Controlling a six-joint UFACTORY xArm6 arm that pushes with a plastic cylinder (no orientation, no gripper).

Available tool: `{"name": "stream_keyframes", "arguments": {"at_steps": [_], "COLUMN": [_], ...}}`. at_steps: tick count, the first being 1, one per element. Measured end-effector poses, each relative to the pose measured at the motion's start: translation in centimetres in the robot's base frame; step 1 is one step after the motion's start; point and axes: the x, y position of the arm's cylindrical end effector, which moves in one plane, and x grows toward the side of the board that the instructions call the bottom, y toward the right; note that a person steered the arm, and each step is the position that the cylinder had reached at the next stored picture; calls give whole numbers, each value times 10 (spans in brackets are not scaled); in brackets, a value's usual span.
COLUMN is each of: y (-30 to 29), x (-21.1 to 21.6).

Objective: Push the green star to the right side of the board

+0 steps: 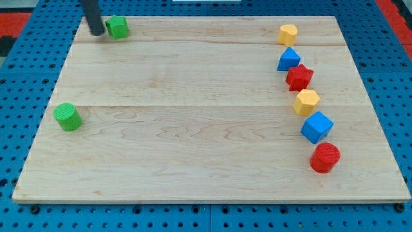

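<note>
The green star (118, 27) lies at the view's top left, near the top edge of the wooden board (193, 129). My tip (97, 32) stands just to the left of it, touching or almost touching its left side. The dark rod rises from there out of the view's top. A green cylinder (67, 116) sits at the view's left edge of the board, well below the star.
Down the view's right side runs a column of blocks: a yellow block (288, 33), a blue triangle-like block (288, 60), a red star (299, 77), a yellow hexagon (306, 102), a blue cube (317, 127) and a red cylinder (324, 158). Blue pegboard surrounds the board.
</note>
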Motion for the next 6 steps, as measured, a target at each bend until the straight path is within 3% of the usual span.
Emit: {"name": "stream_keyframes", "arguments": {"at_steps": [1,3,4,5,6], "y": [46,207,155,164,236], "x": [-12,-5,-10,-25,-26]}}
